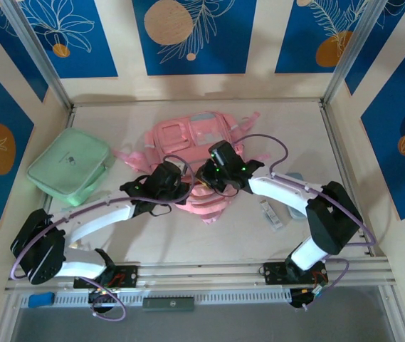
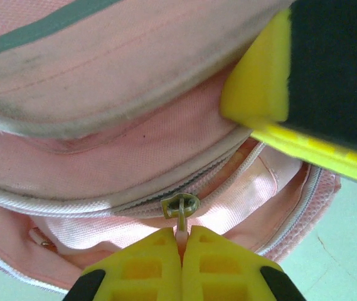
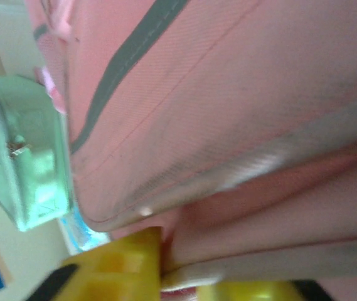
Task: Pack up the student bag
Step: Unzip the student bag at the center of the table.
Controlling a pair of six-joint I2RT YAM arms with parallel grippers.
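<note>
Here's the student bag (image 1: pixel 201 139), pink and lying flat on the table (image 1: pixel 309 128), and both arms reach in over its near end. The left gripper (image 2: pixel 181 246) is right at the bag's zipped opening, its yellow fingers (image 2: pixel 147 266) pressed together with the thin pull tab pinched between them. The brass zip slider (image 2: pixel 181 205) sits just above those fingertips on the curved zip track. The bag's pale lining shows through the gap in the zip to the slider's right. Above that gap, a padded finger (image 2: pixel 256 88) of the right arm bears on the bag's upper flap. Over on the right gripper (image 3: pixel 165 271), the jaws are closing on the bag's piped rim, one yellow finger (image 3: pixel 118 266) on each side of the fold. A grey reflective strip (image 3: pixel 125 72) runs across the pink panel just above that gripper. A mint-green zip case (image 1: pixel 69 167) lies left of the bag, apart from it apart from a strap reaching that way. Right of the bag, near its lower corner, lies a small pale item (image 1: pixel 272 214); what it is, I cannot tell.
</note>
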